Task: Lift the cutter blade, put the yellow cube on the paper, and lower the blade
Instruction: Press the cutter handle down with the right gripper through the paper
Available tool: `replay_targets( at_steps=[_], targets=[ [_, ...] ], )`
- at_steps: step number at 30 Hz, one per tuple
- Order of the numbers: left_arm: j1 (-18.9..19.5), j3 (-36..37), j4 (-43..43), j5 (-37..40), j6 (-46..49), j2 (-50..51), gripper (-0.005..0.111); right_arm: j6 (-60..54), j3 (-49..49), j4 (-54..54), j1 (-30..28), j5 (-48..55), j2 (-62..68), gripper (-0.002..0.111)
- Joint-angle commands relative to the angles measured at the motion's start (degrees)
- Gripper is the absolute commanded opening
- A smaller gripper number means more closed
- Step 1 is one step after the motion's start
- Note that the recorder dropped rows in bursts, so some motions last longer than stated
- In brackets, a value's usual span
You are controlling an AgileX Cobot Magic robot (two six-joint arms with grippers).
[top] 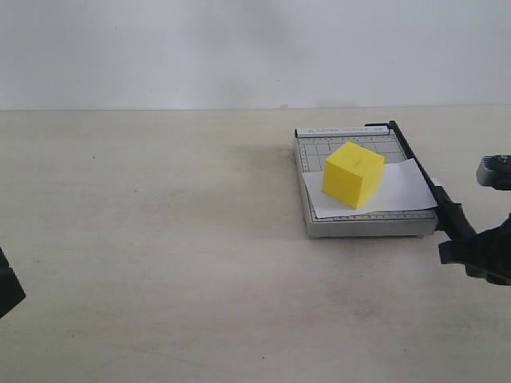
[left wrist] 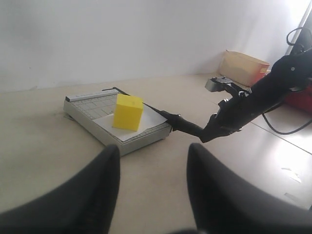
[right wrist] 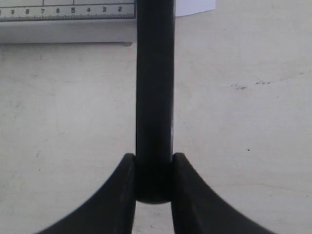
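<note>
The yellow cube (top: 353,174) (left wrist: 128,112) rests on the white paper (top: 403,190) (left wrist: 151,118), which lies on the grey cutter board (top: 318,150) (left wrist: 87,105). The cutter blade (top: 419,163) (left wrist: 184,125) (right wrist: 155,87) lies low along the board's right edge, its thick handle sticking out past the front. My right gripper (top: 457,239) (right wrist: 153,160) is shut on the rounded end of that handle. My left gripper (left wrist: 152,150) stands open over bare table, well short of the board, with nothing between its fingers.
The ruler edge of the board (right wrist: 63,12) and a paper corner (right wrist: 195,6) show in the right wrist view. A cardboard box (left wrist: 241,68), a red object (left wrist: 300,100) and cables sit beyond the right arm. Part of the left arm (top: 8,289) shows at the exterior view's left edge.
</note>
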Motion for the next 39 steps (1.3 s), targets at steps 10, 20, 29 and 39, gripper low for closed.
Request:
replay_targets(
  at_steps=[10,20,29,39],
  targets=[
    [-0.3,0.2,-0.1,-0.4,-0.3,-0.1,0.042,-0.2,0.4,0.6,-0.3,1.7,-5.3,0.0],
    [-0.3,0.2,-0.1,0.0,-0.3,-0.1,0.042,-0.2,0.4,0.6,-0.3,2.5,-6.5,0.0],
    [-0.3,0.2,-0.1,0.0,-0.3,-0.1,0.042,0.0,0.4,0.8,-0.3,2.4,-6.5,0.01],
    [-0.3,0.2,-0.1,0.0,-0.3,-0.1,0.042,0.9,0.4,0.8,-0.3,1.2,-9.2,0.062]
  ],
)
